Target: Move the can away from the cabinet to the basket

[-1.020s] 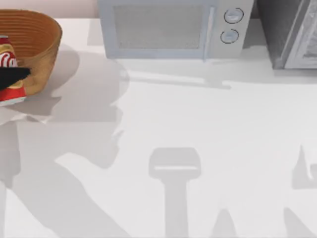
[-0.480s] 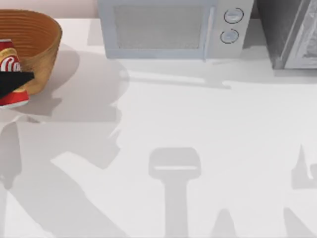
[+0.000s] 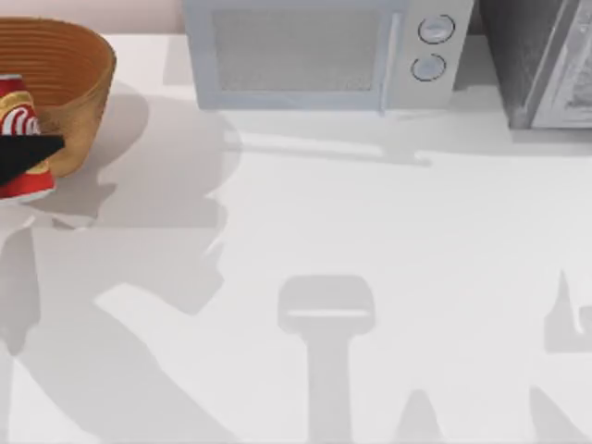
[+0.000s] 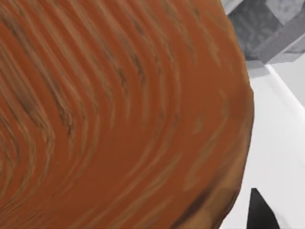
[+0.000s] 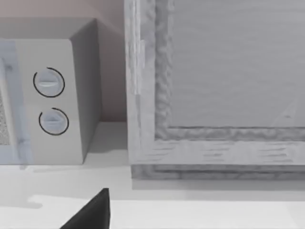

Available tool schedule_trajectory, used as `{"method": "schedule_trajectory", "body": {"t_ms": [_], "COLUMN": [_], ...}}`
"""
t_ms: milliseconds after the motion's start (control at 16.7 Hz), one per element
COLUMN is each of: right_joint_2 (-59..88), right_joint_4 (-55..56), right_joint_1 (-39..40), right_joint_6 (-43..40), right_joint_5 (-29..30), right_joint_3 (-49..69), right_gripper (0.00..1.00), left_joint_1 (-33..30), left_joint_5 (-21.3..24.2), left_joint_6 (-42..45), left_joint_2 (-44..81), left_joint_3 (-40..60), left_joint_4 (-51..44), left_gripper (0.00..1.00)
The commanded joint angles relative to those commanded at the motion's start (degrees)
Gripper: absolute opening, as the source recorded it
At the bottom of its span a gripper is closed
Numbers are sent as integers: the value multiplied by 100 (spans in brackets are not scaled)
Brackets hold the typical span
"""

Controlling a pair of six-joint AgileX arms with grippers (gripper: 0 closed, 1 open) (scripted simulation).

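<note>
At the far left edge of the top view, the can (image 3: 18,139) is red with white looping label marks on its upper part and a touch of yellow lower down, with a pale silver rim at its near end. It lies tilted over the near rim of the basket (image 3: 79,88), its upper part against the woven inside and its lower end out over the white counter (image 3: 370,231). A dark finger (image 3: 32,153) of the left gripper (image 3: 14,155) crosses the can's middle like a black wedge, so the fingers are clenched on the can, with red showing both above and below that finger.

The basket is orange-brown wicker with a thick rim; in the left wrist view its ribbed inside (image 4: 119,114) sits close under the camera, with a dark fingertip (image 4: 259,212) at the corner.

In the right wrist view, the cabinet (image 5: 214,95), dark speckled grey with a pale framed door, stands beside the microwave (image 5: 52,95) with two round knobs. A dark fingertip (image 5: 93,212) of the right arm shows there; whether its fingers are released or clenched, I cannot tell.
</note>
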Motion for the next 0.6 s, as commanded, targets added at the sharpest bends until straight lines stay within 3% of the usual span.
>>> {"method": "schedule_trajectory", "body": {"t_ms": [600], "right_joint_2": [0], "right_joint_4": [0], "right_joint_1": [0], "right_joint_6": [0], "right_joint_5": [0], "right_joint_3": [0], "right_gripper": [100], "left_joint_1": [0], "left_joint_5": [0], "left_joint_6": [0], "left_joint_2": [0], "left_joint_3": [0], "left_joint_4": [0], "left_gripper": [98]}}
